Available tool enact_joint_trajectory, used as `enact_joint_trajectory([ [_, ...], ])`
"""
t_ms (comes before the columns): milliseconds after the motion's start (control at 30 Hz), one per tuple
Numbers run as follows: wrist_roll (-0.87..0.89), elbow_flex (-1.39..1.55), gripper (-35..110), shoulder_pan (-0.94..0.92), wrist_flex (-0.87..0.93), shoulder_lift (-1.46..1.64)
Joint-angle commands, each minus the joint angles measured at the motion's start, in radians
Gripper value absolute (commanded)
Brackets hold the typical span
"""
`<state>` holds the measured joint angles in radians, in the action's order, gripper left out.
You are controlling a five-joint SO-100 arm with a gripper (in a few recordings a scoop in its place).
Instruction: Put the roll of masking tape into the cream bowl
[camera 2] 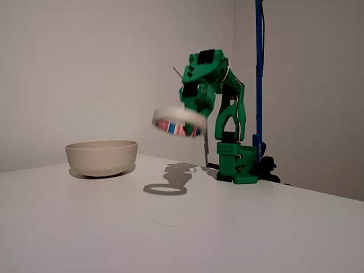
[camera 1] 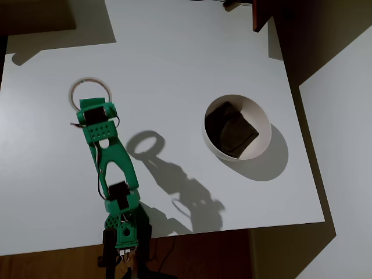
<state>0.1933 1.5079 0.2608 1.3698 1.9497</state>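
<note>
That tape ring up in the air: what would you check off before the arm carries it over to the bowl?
1. Roll of masking tape held by the claw: ok, it hangs from the claw above the table.
2. Tape lifted high enough to pass over the rim of the cream bowl: ok in the fixed view.
3. Path between tape and bowl free of obstacles: ok in the overhead view.
4. Bowl free to receive the ring: not ok, a dark brown lump already fills much of it.
5. Grip firm: cannot tell, the ring looks blurred and tilted.
</note>
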Motion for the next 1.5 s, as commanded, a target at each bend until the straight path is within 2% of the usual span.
enact_joint_trajectory([
  [0,-0.002,-0.02,-8,-0.009,0.038,0.318],
  [267,-0.029,-0.025,-8,-0.132,0.095,0.594],
  [533,-0.132,-0.025,-8,-0.479,0.109,0.707],
  [733,-0.187,-0.023,-8,-0.755,0.041,0.687],
  [933,-0.21,-0.021,-8,-1.015,-0.109,0.563],
  [1200,-0.207,-0.034,-8,-1.201,-0.356,0.265],
  [1467,-0.195,-0.425,-8,-1.261,-0.278,-0.25],
])
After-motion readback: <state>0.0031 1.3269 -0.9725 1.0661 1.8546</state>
